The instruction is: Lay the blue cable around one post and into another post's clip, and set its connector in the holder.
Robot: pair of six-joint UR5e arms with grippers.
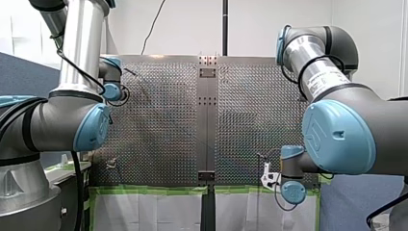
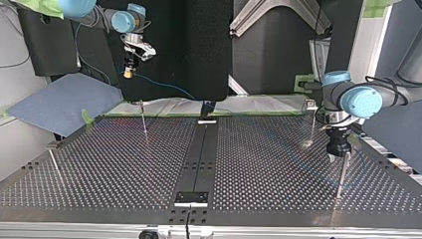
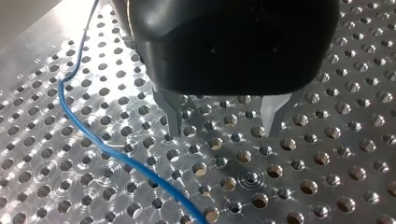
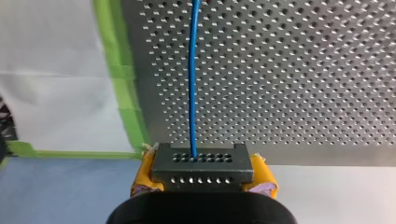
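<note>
Two right fingers pinch connector, blue cable running ahead; left fingers spread, cable passing beside them.

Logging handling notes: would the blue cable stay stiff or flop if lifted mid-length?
Probably floppy: the thin blue cable runs in loose bends over the perforated table beside my left gripper. Likely light: it only sags gently from the connector in my right gripper.

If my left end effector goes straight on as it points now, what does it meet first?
Probably the bare perforated table; the blue cable runs beside the left end effector, not under its open fingers.
</note>
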